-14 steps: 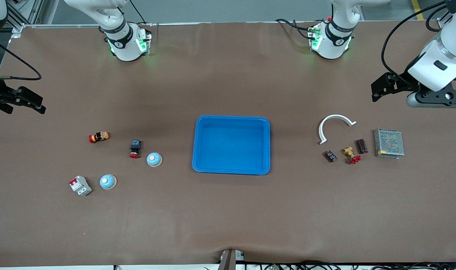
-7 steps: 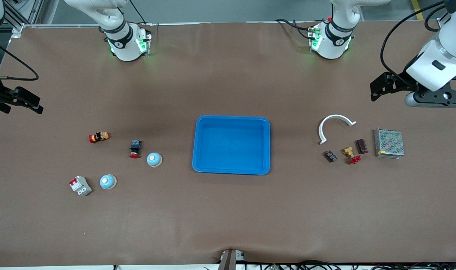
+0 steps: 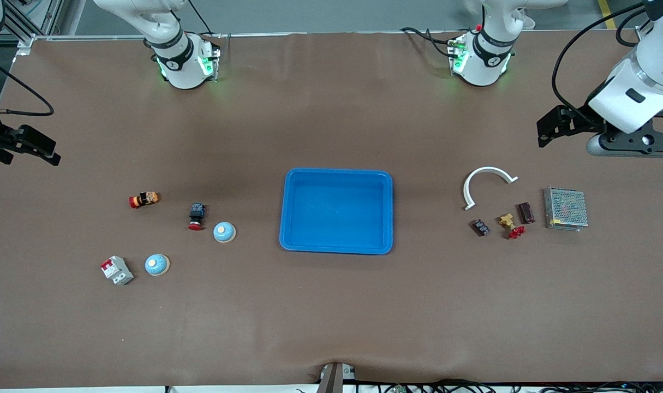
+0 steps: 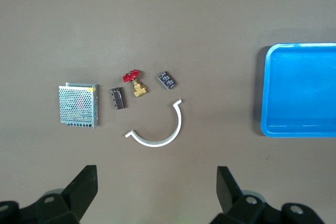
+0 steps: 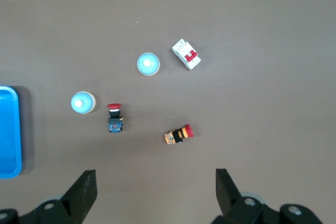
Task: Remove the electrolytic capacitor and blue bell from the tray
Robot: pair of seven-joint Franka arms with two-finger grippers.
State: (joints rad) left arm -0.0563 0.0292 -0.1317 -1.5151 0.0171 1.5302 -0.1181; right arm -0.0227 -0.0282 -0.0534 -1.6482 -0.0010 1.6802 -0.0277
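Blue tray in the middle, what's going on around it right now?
Nothing is being handled. The tray sits empty at the table's centre. Two blue bells lie on the table toward the right arm's end, two capacitors toward the left arm's end. The left gripper and right gripper hang open, holding nothing, over their ends.

We count one bright blue shallow plastic tray [image 3: 336, 210]. We see two pale blue dome-shaped bells [image 3: 224, 232] [image 3: 157, 265], two red-capped push-button switches [image 3: 196, 216] [image 3: 144, 200], one white circuit breaker [image 3: 117, 270], one white curved plastic strip [image 3: 487, 183], one grey metal mesh box [image 3: 565, 208], two small dark block components [image 3: 479, 227] [image 3: 525, 213], and one brass valve with a red handle [image 3: 511, 225].
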